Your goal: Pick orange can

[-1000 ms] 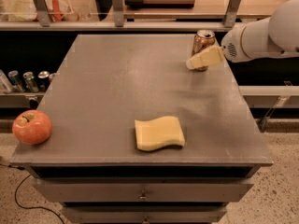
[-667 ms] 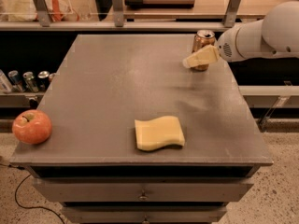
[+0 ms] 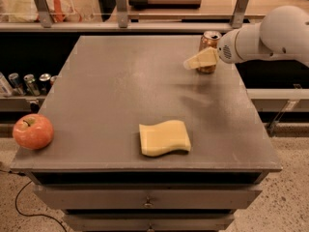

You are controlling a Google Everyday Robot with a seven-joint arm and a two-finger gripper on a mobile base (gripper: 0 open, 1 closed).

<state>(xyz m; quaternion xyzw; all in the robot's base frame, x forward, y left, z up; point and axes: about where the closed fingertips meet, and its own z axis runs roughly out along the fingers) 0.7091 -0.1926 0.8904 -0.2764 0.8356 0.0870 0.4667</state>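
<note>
Tool has edged left and now sits across the front of the orange can, at the desk's far right edge. Can't tell if it's clamped. Can likely light, thin-walled, slick; grip mid-body, gently.

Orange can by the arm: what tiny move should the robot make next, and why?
Probably ease the gripper slightly closer around the orange can. The gripper overlaps the can's lower half near the far right corner of the table, but whether it encloses the can is unclear.
</note>
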